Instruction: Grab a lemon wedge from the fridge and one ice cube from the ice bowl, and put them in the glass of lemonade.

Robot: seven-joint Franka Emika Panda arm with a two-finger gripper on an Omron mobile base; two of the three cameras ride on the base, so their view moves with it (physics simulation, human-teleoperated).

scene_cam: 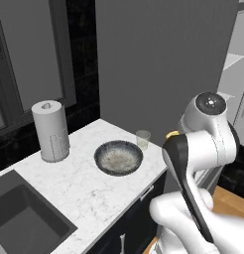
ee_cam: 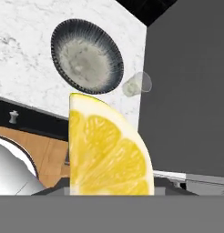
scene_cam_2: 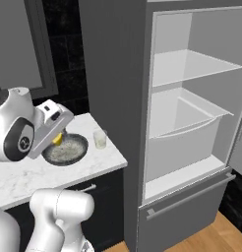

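In the left base view, the white marble surface (scene_cam: 84, 183) carried the wide shallow bowl, dark grey-blue outside and pale speckled inside (scene_cam: 118, 158), with the small clear tumbler of pale liquid (scene_cam: 143, 139) just beside it toward the tall matte grey fridge (scene_cam: 158, 64). A tall white paper-towel roll (scene_cam: 51, 131) stood well apart near the dark window, and a dark sink basin (scene_cam: 25, 218) lay at the lower left. A speck of bright yellow, the lemon wedge (scene_cam: 172, 134), peeked out above the arm's dark joint, off the surface edge to the right of the tumbler.

In the right base view, the fridge stood open, white inside with a clear glass shelf (scene_cam_2: 192, 66) and a pale drawer bin (scene_cam_2: 184, 133). The gripper (scene_cam_2: 58, 138) hung over the near rim of the bowl (scene_cam_2: 66, 149), with the yellow wedge (scene_cam_2: 57, 140) between its fingers; the tumbler (scene_cam_2: 100, 139) stood just right of the bowl.

In the hand view, the wedge (ee_cam: 107, 148) was close up: a bright yellow slice with a paler rind along its curved edge and visible segments. Its straight edge ran up the picture, its curved rind faced right, and its tip pointed toward the bowl (ee_cam: 86, 55) below on the surface. The gripper pinched the wedge at its broad base. The tumbler (ee_cam: 137, 84) sat beside the bowl, near the fridge wall.
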